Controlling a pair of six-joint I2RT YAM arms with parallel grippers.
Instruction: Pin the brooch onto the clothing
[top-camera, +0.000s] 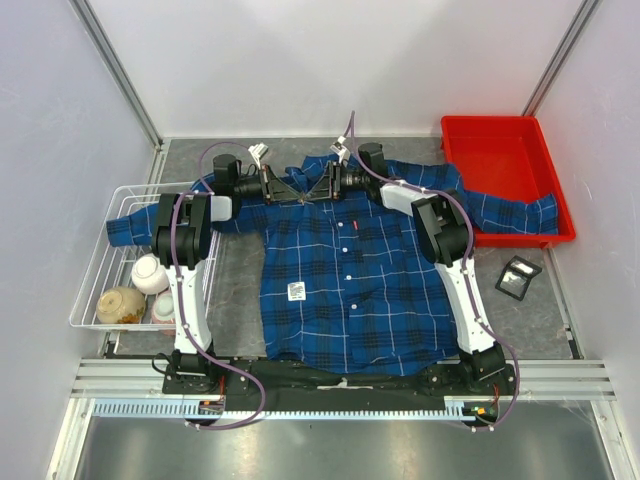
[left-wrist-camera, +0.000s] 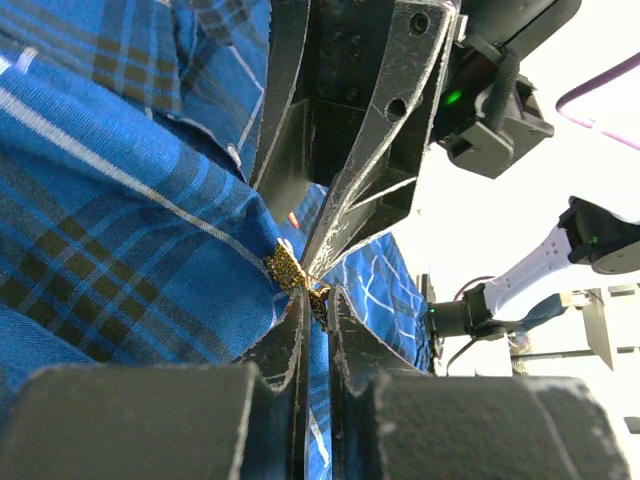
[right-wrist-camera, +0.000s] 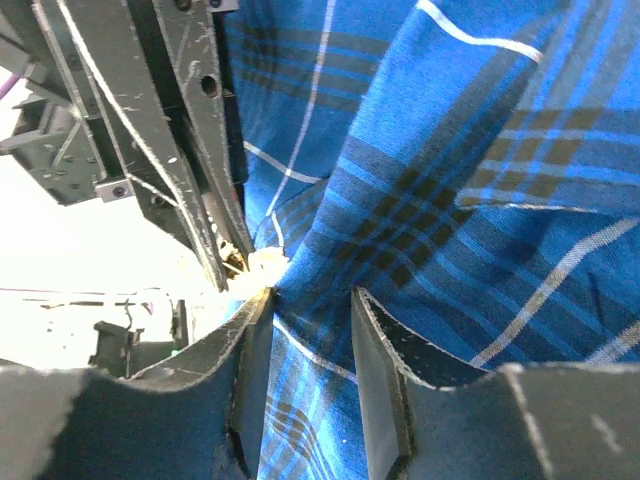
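The blue-and-black plaid shirt (top-camera: 340, 300) lies spread out front-up, collar at the far side, with the small gold brooch (left-wrist-camera: 290, 268) against bunched fabric near the collar.

Grey tabletop (top-camera: 238, 290), pale walls (top-camera: 300, 60), aluminium frame posts (top-camera: 121, 72), bright even light

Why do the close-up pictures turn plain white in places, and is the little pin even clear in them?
Top view: even light, sharp, only soft shadows. Left wrist view: the background is blown out to white, the near fingers are blurred, and the brooch is fairly crisp against the shirt. Right wrist view: glare bleaches the brooch into a pale blob.
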